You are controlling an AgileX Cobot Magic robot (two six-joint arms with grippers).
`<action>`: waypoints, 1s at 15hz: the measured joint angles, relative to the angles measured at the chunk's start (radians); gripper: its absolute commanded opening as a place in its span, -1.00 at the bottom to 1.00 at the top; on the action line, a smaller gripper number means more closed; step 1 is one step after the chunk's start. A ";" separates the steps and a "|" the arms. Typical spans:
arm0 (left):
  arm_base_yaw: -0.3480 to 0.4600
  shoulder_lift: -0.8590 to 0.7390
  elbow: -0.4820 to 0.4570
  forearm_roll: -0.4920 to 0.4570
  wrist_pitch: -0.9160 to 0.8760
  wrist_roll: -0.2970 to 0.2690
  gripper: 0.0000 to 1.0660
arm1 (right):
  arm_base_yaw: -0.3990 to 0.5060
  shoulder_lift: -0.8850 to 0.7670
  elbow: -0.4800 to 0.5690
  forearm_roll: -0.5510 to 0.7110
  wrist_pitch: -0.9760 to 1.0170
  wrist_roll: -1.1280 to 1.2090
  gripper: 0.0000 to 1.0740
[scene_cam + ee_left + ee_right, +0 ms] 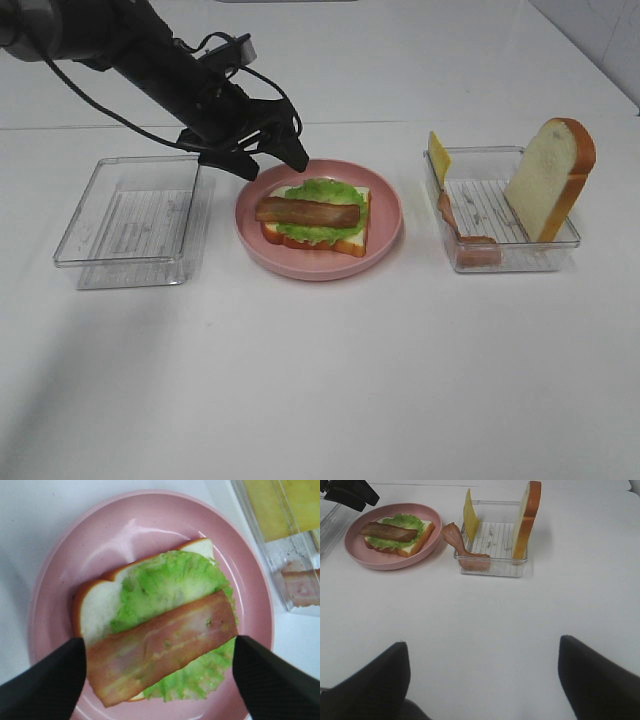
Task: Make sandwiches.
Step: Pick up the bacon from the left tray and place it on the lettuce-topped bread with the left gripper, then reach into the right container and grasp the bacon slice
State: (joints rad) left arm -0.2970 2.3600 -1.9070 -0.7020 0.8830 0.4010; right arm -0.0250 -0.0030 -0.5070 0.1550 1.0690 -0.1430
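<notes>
Bacon strip (308, 212) lies flat across the lettuce leaf (322, 190), which sits on the lower bread slice (345, 243). That half-built sandwich (315, 225) is in the middle of the pink plate (385, 215). My left pincer (274, 163) hangs over the plate's eleven o'clock rim with its jaws spread wide and gripping nothing. In the wrist view the fingers (45, 680) flank the strip's two ends.

I judge the step in hand to be clearing away after laying the bacon. To do it well I'd lift straight up before swinging toward nine o'clock, so neither finger drags the strip or ruffles the leaf.

At three o'clock of the plate, the clear tray (505, 262) holds what I take to be the remaining layers. The cheese slice (438, 155) stands on edge at its ten o'clock corner, and the second bread slice (548, 180) leans upright on the far side. A spare bacon strip (478, 250) droops over the wall. My right pincer (482, 647) is also fully parted, holding nothing, high over the bare table (320, 380), well apart from the tray.

The bacon looks limp and rubbery. The lettuce is frilled and crinkly, the bread spongy with a smooth orange-brown crust, and the cheese thin, stiff and square. I'd pinch that cheese by its top edge.
</notes>
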 measured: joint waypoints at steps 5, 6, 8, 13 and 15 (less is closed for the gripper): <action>0.000 -0.150 -0.051 0.412 0.067 -0.167 0.59 | 0.000 0.000 0.000 0.000 0.000 0.000 0.45; 0.000 -0.204 -0.051 0.507 0.106 -0.218 0.59 | 0.000 0.000 0.000 0.000 0.000 0.000 0.45; 0.000 -0.314 -0.051 0.655 0.219 -0.323 0.59 | 0.000 0.000 0.000 0.000 0.000 0.000 0.45; 0.000 -0.571 0.006 0.772 0.324 -0.421 0.57 | 0.000 0.000 0.000 0.000 0.000 0.000 0.45; 0.000 -0.699 0.134 0.772 0.325 -0.426 0.57 | 0.000 0.000 0.000 0.000 0.000 0.000 0.45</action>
State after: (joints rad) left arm -0.2970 1.6610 -1.7730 0.0700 1.2080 -0.0250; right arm -0.0250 -0.0030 -0.5070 0.1550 1.0690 -0.1430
